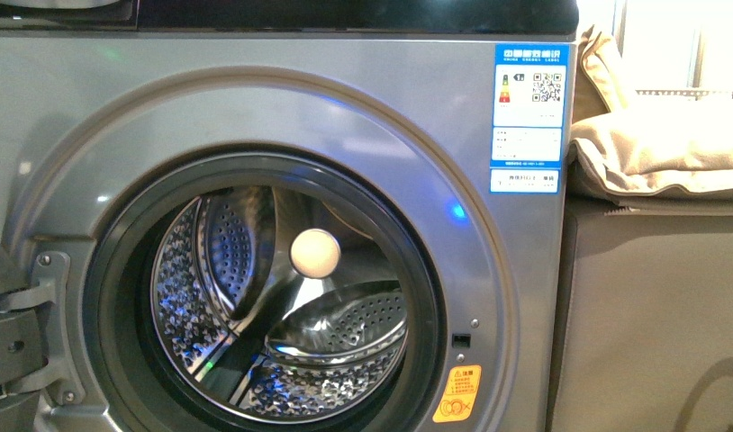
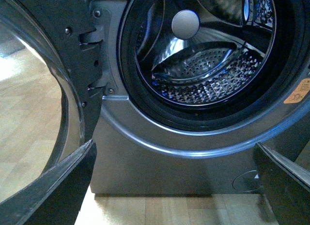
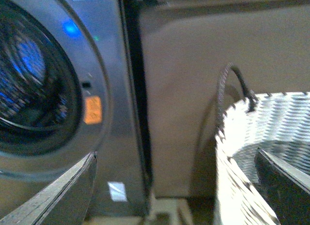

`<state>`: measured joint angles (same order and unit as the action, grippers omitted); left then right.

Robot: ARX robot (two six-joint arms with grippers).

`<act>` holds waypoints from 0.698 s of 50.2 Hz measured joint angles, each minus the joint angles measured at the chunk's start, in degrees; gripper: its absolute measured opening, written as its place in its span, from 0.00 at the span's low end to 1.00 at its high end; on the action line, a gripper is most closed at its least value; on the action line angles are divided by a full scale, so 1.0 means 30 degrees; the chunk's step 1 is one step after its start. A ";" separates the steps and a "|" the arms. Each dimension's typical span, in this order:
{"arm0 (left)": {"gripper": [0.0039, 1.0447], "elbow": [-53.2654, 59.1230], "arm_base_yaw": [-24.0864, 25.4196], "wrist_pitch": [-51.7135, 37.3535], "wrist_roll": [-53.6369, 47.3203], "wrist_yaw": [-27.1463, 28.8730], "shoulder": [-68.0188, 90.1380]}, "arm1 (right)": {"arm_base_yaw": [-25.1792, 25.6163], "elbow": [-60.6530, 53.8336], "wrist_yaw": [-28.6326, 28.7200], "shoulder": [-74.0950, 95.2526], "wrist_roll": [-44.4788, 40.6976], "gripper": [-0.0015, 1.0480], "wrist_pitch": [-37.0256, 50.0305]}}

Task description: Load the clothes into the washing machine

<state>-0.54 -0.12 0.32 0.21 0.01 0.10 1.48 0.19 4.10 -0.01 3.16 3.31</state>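
Stock, counted:
- Washing machine (image 1: 255, 99): one.
- Porthole (image 1: 115, 297): one.
- Drum (image 1: 192, 270): one; lifters (image 1: 345, 319) seen, two.
- Door (image 2: 53, 26): one, at 9 o'clock of the porthole.
- Label (image 1: 528, 117): one, at 2 o'clock.
- Blue light (image 1: 456, 211): one, at 2 o'clock.
- Orange sticker (image 1: 457, 394): one, at 4 o'clock.
- Cabinet (image 1: 651, 315): one.
- Cushion (image 1: 660, 148): one.
- Basket (image 3: 242, 152): one; handle (image 3: 232, 84) seen, one.

We find the washing machine (image 1: 417, 135)'s porthole (image 1: 111, 297) unobstructed, its door (image 2: 53, 22) swung left. A woven basket (image 3: 242, 152) stands by the cabinet (image 1: 651, 315).
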 joint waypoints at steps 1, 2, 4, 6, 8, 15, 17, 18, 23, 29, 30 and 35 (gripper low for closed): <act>0.94 0.0000 0.0000 0.0000 0.0007 -0.0007 0.0000 | 0.0211 -0.0007 0.0415 0.0000 0.0539 0.93 0.0372; 0.94 0.0000 0.0000 0.0000 0.0000 -0.0007 0.0000 | 0.0401 -0.0007 0.0692 0.0000 0.0838 0.93 0.0568; 0.94 0.0000 0.0000 0.0000 0.0000 0.0000 0.0000 | 0.0750 -0.0007 0.1209 0.0000 0.1537 0.93 0.0801; 0.94 0.0000 0.0000 0.0000 0.0007 0.0000 0.0000 | 0.1035 -0.0007 0.1450 0.0000 0.1902 0.93 0.0823; 0.94 0.0000 0.0000 0.0000 0.0000 0.0000 0.0000 | 0.1333 -0.0007 0.1800 0.0029 0.2222 0.93 0.0874; 0.94 0.0000 0.0000 0.0000 0.0007 0.0000 0.0000 | 0.2178 0.0000 0.2841 0.0532 0.2805 0.93 0.1821; 0.94 0.0000 0.0000 0.0000 0.0000 0.0000 0.0000 | 0.2390 0.0000 0.3031 0.0794 0.2900 0.93 0.2033; 0.94 0.0000 0.0000 0.0000 0.0000 -0.0007 0.0000 | 0.2433 0.0000 0.3067 0.0874 0.2914 0.93 0.2091; 0.94 0.0000 0.0000 0.0000 0.0000 0.0000 0.0000 | 0.3031 0.0007 0.3774 0.1880 0.3031 0.93 0.3155; 0.94 0.0000 0.0000 0.0000 0.0007 -0.0007 0.0000 | 0.4605 0.0029 0.5501 0.3949 0.3147 0.93 0.5479; 0.94 0.0000 0.0000 0.0000 0.0000 0.0000 0.0000 | 0.4991 0.0029 0.5807 0.4408 0.3184 0.93 0.5960; 0.94 0.0000 0.0000 0.0000 0.0007 0.0000 0.0000 | 0.6484 0.0124 0.6900 0.6462 0.3373 0.93 0.7898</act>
<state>-0.54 -0.12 0.32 0.23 0.01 0.10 20.93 0.56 24.80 19.38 13.28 27.00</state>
